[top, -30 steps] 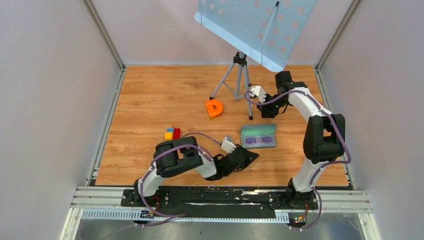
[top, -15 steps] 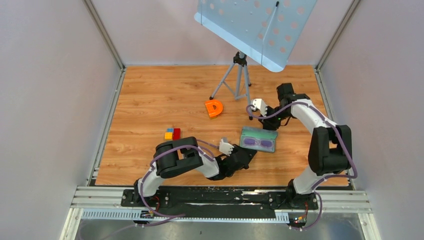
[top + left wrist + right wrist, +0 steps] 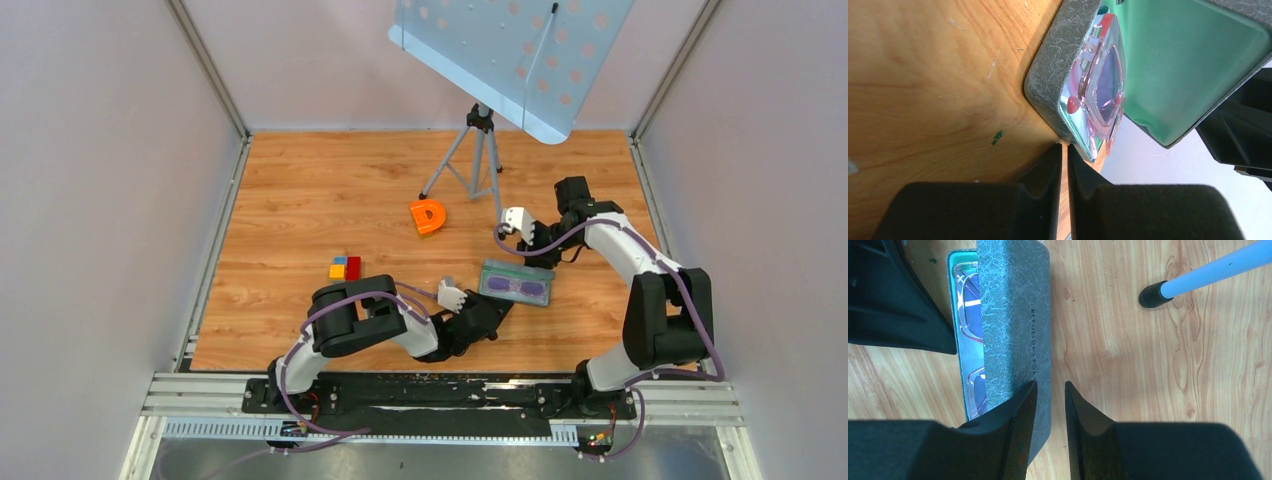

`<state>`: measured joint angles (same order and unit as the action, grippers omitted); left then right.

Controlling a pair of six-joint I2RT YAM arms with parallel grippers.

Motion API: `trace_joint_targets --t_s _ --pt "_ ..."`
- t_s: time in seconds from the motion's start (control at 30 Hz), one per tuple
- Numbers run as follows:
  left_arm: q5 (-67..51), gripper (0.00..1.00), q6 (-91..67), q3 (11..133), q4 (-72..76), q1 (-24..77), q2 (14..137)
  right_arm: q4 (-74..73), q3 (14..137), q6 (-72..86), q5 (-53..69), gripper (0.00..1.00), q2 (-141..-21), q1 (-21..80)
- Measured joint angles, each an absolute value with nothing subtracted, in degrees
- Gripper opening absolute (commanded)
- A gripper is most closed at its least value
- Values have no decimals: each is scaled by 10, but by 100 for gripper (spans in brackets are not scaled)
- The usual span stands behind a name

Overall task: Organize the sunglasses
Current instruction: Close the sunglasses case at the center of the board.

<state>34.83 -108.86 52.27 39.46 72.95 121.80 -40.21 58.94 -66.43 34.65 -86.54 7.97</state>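
The sunglasses [image 3: 516,286], pale pink frame with purple lenses, lie inside the grey case [image 3: 487,280] with green lining, right of centre. In the left wrist view the sunglasses [image 3: 1103,85] sit in the case [image 3: 1048,75] with its lid raised over them. My left gripper [image 3: 503,308] is shut and empty, and its tips [image 3: 1065,146] touch the case's near corner. My right gripper [image 3: 543,258] is at the case's far side, nearly shut with a narrow gap [image 3: 1051,384], one finger over the lid [image 3: 1015,315]. The lid stands raised behind the sunglasses [image 3: 970,315].
An orange letter D [image 3: 428,216] lies behind the case. A tripod [image 3: 478,160] carries a perforated blue panel [image 3: 510,50]; one foot [image 3: 1150,294] stands close to my right gripper. Small coloured blocks [image 3: 345,268] lie to the left.
My right gripper came forward from the back to the case's far edge. The case turned slightly and slid toward the front left, its lid tipping toward the sunglasses. My left gripper drew back a little.
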Motion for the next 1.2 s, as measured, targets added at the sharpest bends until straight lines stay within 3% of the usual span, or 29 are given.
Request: trace_joint_targets --t_s 0.9,1.2 --pt "357 15 -1088 510 444 729 1231 -426 523 -668 371 33 -852 98" --pt "345 24 -1030 469 375 724 1149 -484 550 -640 368 36 -802 97"
